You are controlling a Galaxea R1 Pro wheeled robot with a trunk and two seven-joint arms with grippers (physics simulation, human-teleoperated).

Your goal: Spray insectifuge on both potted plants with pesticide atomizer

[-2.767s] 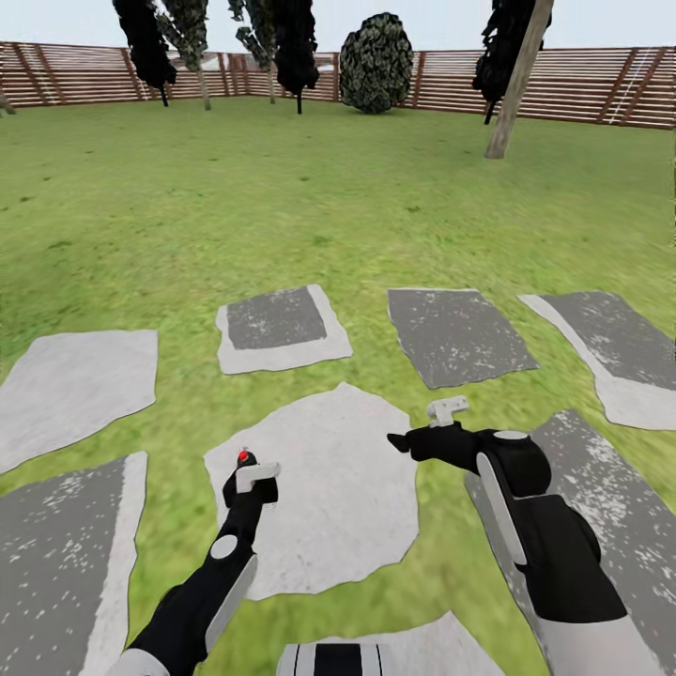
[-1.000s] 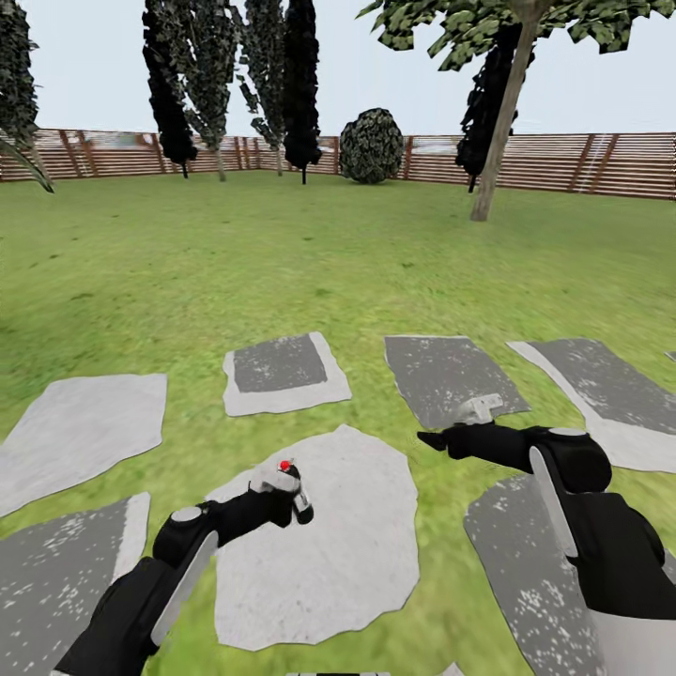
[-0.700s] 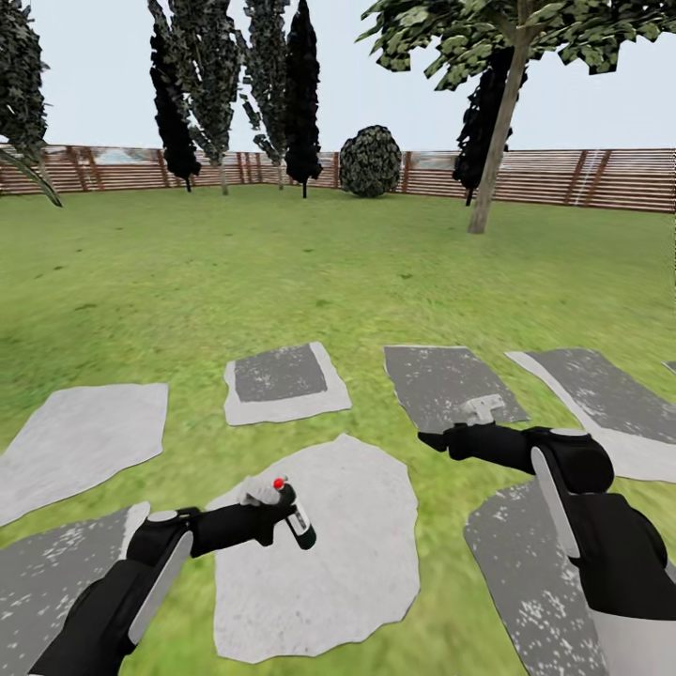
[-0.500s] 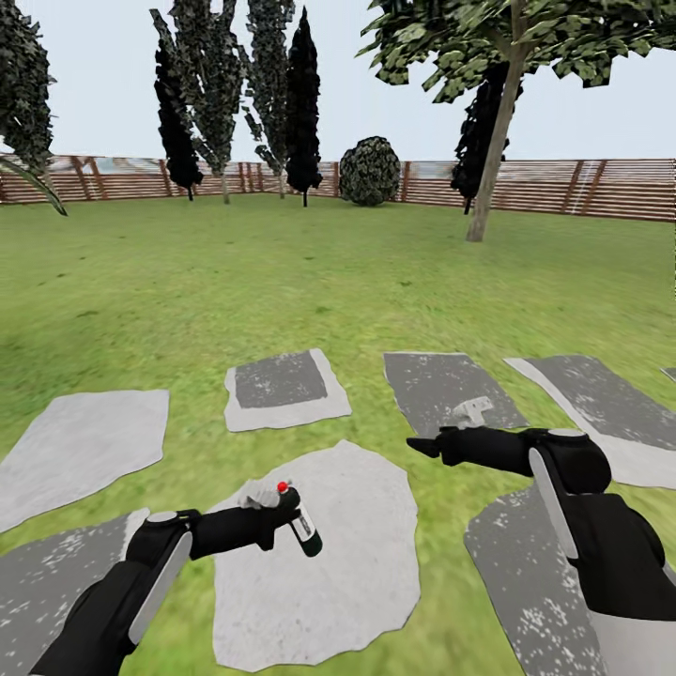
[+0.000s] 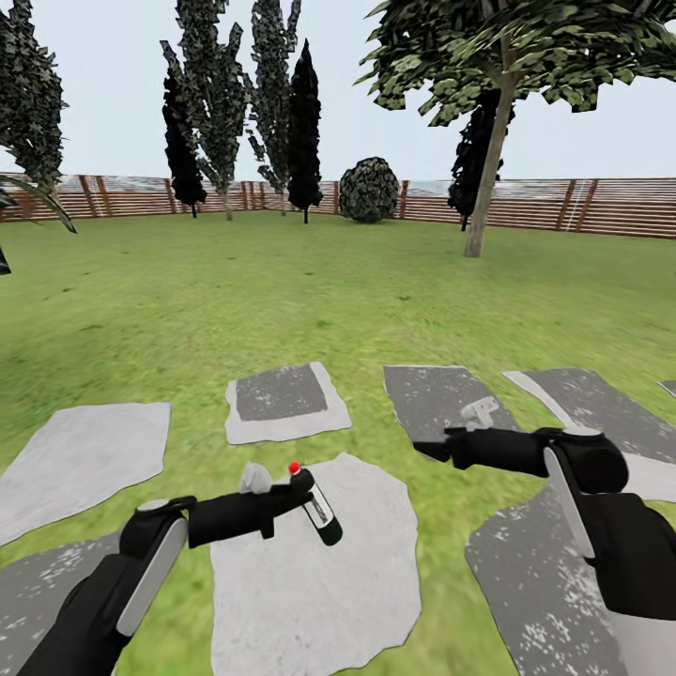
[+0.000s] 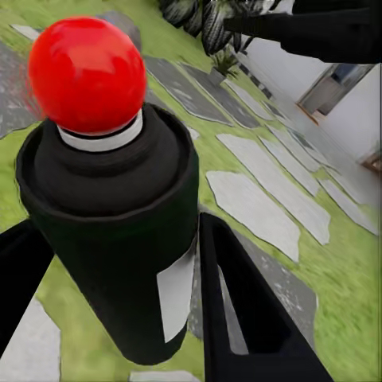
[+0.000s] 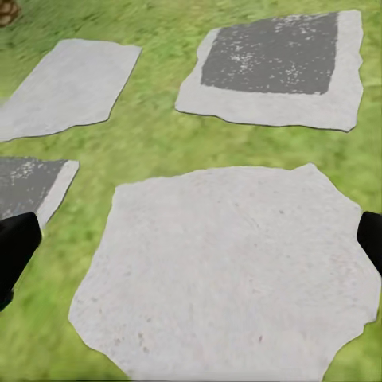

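Pesticide atomizer (image 5: 319, 508) pinched in left gripper (image 5: 293, 500), tilted, red cap nearest the fingers.
Right gripper (image 5: 424, 450) spread wide, nothing between its fingers.

head camera tilting up, more sky and treetops showing, left arm swinging sideways, left gripper (image 5: 299, 496) tipping the dark green red-capped pesticide atomizer (image 5: 320, 512) base-outward over the pale irregular stone slab (image 5: 319, 573), right gripper (image 5: 424, 449) lifting slightly

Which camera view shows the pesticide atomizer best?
The left wrist view: the pesticide atomizer is close, red cap up, between the left hand fingers. The head view shows it small and tilted.
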